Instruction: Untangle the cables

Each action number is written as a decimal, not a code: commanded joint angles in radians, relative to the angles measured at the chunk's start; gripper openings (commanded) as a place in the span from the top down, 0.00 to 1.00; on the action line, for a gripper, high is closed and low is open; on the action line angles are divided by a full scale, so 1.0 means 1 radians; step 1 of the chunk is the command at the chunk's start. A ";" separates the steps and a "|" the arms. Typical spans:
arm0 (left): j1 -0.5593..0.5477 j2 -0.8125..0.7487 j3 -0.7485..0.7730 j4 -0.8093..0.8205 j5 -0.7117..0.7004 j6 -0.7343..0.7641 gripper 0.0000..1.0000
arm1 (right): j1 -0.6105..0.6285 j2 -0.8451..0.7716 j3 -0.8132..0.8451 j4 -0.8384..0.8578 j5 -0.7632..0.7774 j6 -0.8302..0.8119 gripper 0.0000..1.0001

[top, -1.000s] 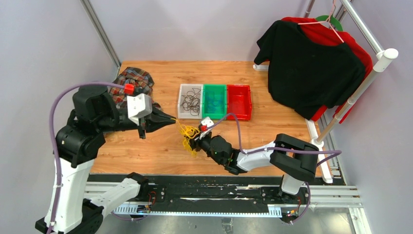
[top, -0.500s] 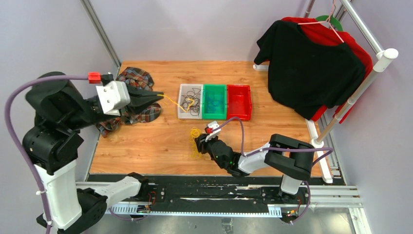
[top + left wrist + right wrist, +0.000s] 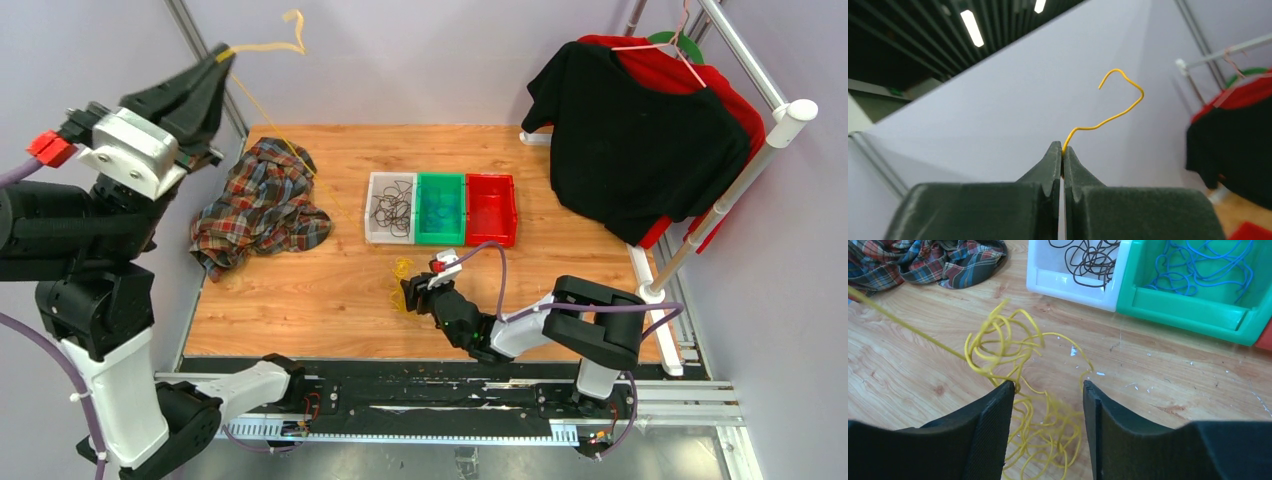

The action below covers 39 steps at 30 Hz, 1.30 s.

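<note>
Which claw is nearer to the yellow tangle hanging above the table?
Right. The right claw stands open over the tangle; the left claw is high up, far left, shut on one cable.

The yellow cables (image 3: pixel 1045 432) are partly blurred; the red bin (image 3: pixel 1267 340) is cropped.

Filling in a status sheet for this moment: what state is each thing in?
left gripper, shut on yellow cable, raised
right gripper, open over yellow tangle
yellow cable, stretched up from tangle
yellow tangle, tangled, hanging above table
white bin, holds dark cables
green bin, holds blue cables
plaid shirt, crumpled
</note>
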 commanded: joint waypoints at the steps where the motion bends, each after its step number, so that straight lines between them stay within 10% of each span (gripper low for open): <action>1: 0.004 -0.004 -0.023 0.499 -0.208 0.072 0.99 | 0.012 0.009 -0.041 -0.090 0.070 0.008 0.46; 9: 0.004 0.002 -0.034 0.499 -0.164 0.036 1.00 | 0.013 -0.076 -0.060 -0.192 0.128 0.028 0.42; 22: 0.004 -0.285 -0.622 0.013 -0.034 0.131 1.00 | -0.003 -0.365 -0.053 -0.290 -0.097 -0.225 0.28; 39: 0.095 -0.447 -1.434 -0.126 -0.536 0.626 0.90 | -0.051 -0.154 0.126 -0.427 -0.368 -0.221 0.30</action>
